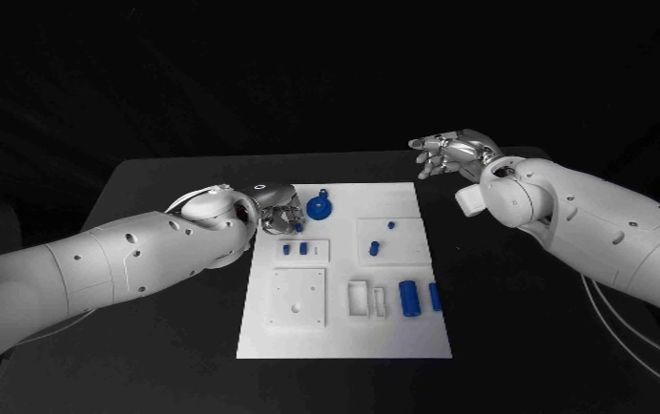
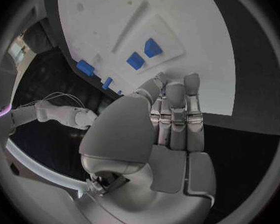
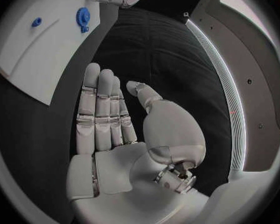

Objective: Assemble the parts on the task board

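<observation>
Lying on white task board [image 1: 344, 338] | small blue parts [image 1: 408, 298]

**Hidden and cut-off items**

Left hand [image 1: 279, 209]: fingertips visible in left wrist view; contact w/ task board [image 1: 344, 338] indeterminate. Board cropped by palm there. Small blue parts [image 1: 305, 249]: shapes mostly clear.

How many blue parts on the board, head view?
8: gear and a piece by the left hand, two mid-left, two mid-right, two cylinders lower right; hand may hide more.
</observation>
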Controlling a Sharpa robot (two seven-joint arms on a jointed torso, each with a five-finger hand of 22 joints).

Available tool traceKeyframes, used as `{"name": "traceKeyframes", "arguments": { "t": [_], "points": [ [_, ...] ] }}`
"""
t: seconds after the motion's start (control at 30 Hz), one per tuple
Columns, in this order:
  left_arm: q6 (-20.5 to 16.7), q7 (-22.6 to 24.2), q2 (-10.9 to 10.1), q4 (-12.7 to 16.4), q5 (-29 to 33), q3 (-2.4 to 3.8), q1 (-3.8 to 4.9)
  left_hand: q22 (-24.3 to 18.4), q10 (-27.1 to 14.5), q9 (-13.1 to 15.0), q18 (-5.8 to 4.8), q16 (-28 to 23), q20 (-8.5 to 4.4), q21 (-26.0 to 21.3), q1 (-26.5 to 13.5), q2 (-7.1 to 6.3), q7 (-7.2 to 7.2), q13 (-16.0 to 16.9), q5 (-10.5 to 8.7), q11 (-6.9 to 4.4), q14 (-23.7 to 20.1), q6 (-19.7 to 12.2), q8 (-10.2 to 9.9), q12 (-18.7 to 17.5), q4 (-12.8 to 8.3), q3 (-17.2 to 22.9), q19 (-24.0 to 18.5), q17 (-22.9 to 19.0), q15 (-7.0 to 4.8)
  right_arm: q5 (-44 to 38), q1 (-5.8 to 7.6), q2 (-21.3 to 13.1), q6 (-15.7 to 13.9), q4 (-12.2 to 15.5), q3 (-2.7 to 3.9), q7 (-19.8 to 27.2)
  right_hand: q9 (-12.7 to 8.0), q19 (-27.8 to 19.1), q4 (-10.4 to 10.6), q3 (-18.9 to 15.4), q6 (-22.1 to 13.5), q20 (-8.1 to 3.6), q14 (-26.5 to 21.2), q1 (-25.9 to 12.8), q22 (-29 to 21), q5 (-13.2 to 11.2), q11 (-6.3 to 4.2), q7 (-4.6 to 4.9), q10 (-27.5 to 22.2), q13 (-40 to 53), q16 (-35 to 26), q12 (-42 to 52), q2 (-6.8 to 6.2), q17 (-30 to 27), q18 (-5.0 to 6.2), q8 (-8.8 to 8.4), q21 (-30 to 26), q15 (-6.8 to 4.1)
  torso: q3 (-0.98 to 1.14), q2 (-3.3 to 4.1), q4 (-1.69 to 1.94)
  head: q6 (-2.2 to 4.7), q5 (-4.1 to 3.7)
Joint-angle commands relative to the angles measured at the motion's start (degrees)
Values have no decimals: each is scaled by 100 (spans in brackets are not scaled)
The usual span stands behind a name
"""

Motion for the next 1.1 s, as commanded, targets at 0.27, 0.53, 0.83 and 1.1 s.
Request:
{"name": "traceKeyframes", "arguments": {
  "t": [0.27,0.53,0.83,1.1],
  "points": [
    [147,25,12,-2,-40,-4,-6,115,-21,5,76,-60,-6,33,27,21,0,6,11,13,5,22,12,-12,-40,5,-60,-4,3,-24,-1,1,65,6,4,42,3,26,-8,-7,23,11,57,26,-7,39,-13,4,34,-7,-17,-22,-48,0,-44,-16,-2,3,-1,-1,5,0,8],
    [138,51,30,-28,-37,-6,-17,116,-40,4,78,-77,-2,33,26,11,0,5,0,18,4,22,11,-13,-49,-3,-67,-6,7,-24,-1,3,78,-2,4,40,3,26,-8,-7,23,11,57,26,-7,39,-13,4,34,-7,-17,-22,-48,0,-44,-16,-2,3,0,2,2,-5,2],
    [95,68,61,-63,-27,-10,-29,115,-122,-21,86,-87,20,30,27,-48,53,5,-65,57,-3,-302,0,-12,-61,-4,-71,1,33,-24,-2,3,82,-3,4,38,3,26,-8,-7,23,11,57,26,-7,39,-13,4,34,-7,-17,-22,-48,0,-44,-16,-2,3,2,1,1,-4,-2],
    [75,43,59,-64,-25,-11,-31,97,-84,-21,48,-24,28,1,-92,-241,-4,3,-269,24,-33,-560,4,-12,16,-89,-64,14,27,-24,-4,8,85,-10,4,37,3,26,-8,-7,23,11,57,26,-7,39,-13,4,34,-7,-17,-22,-48,0,-44,-16,-2,3,-1,2,0,-8,-6]
  ]
}}
